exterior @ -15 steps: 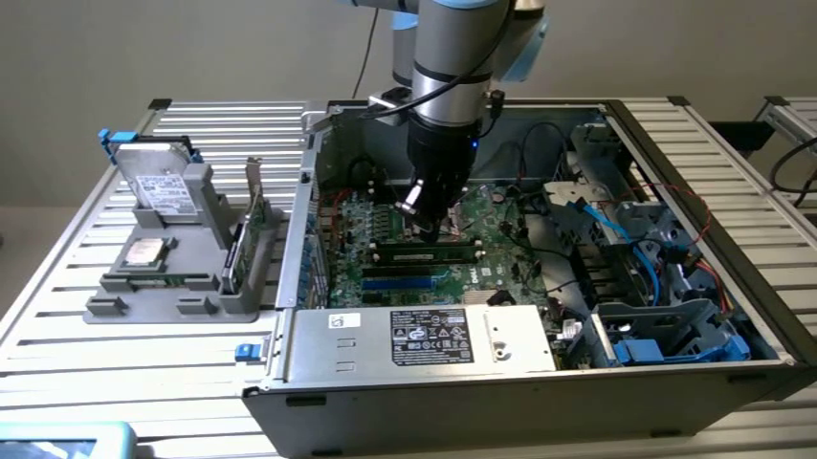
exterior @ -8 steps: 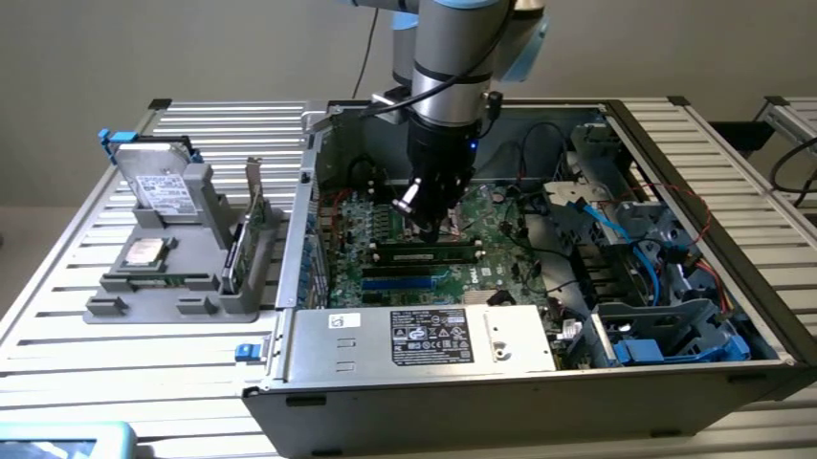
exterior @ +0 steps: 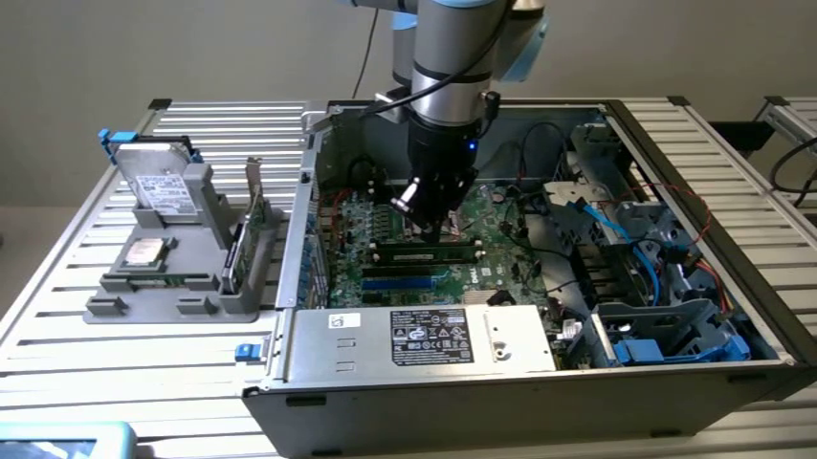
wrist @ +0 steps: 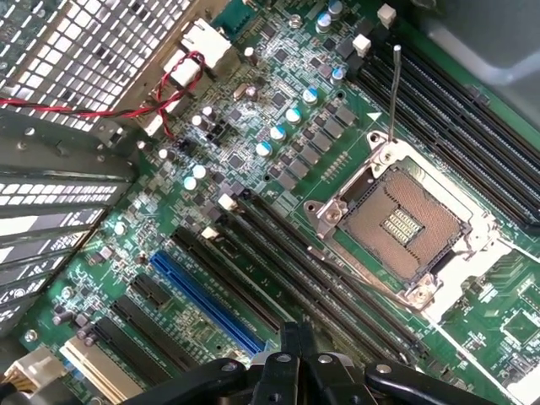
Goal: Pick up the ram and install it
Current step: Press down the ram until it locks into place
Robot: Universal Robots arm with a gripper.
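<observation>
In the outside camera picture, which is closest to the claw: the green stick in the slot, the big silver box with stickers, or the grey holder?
From the claw:
1. Long green ram stick, seated in a motherboard slot just below.
2. Silver metal power supply box, along the case's front.
3. Grey plastic parts holder, outside the case, exterior view's left.

open computer case (exterior: 537,387), motherboard (wrist: 329,126), grey tray (exterior: 166,296)

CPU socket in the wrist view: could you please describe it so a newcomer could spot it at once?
Start from the green motherboard. Between its two banks of long black slots lies the CPU socket. It alone is square: a silver frame around a brownish pin grid, with a thin lever beside it.
</observation>
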